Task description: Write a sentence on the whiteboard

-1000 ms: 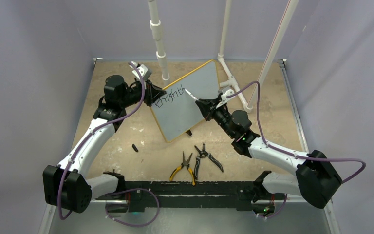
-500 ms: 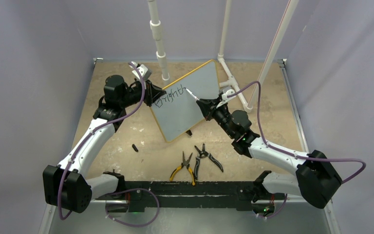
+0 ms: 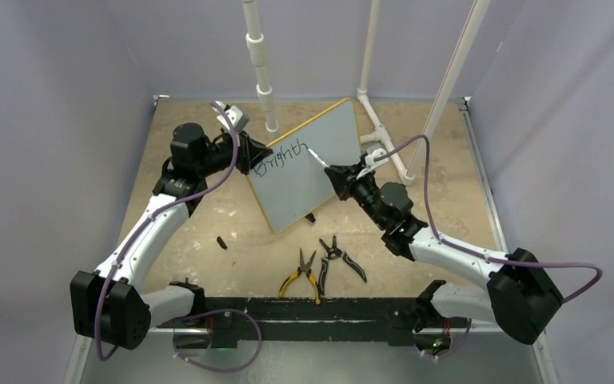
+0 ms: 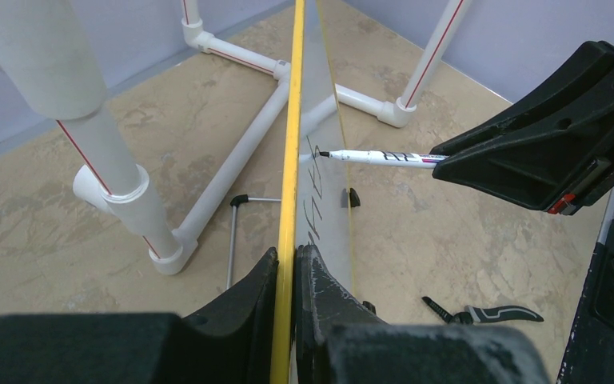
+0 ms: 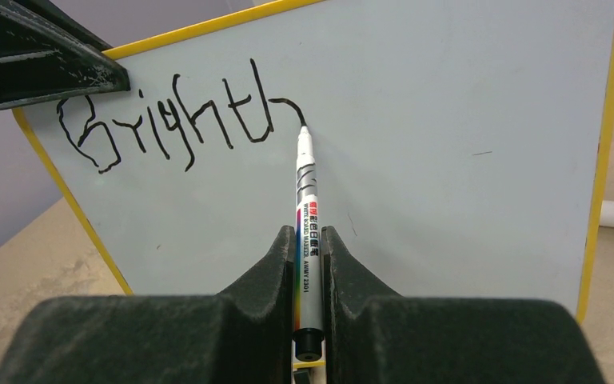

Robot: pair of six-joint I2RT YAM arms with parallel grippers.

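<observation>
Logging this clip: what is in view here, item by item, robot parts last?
whiteboard: one, white with yellow rim, standing tilted mid-table
writing: one line, black, on the board near the left gripper, starting "Bright"
marker: one, white barrel, tip at the end of the writing
yellow-handled pliers: one, at the front edge of the table
black-handled pliers: one, just right of the yellow pair
small black piece: one, on the table left of the pliers; too small to identify
pipe frame: white, far side of the table
table: one, tan
left gripper: black, clamped on the board's rim
right gripper: black, clamped on the marker
</observation>
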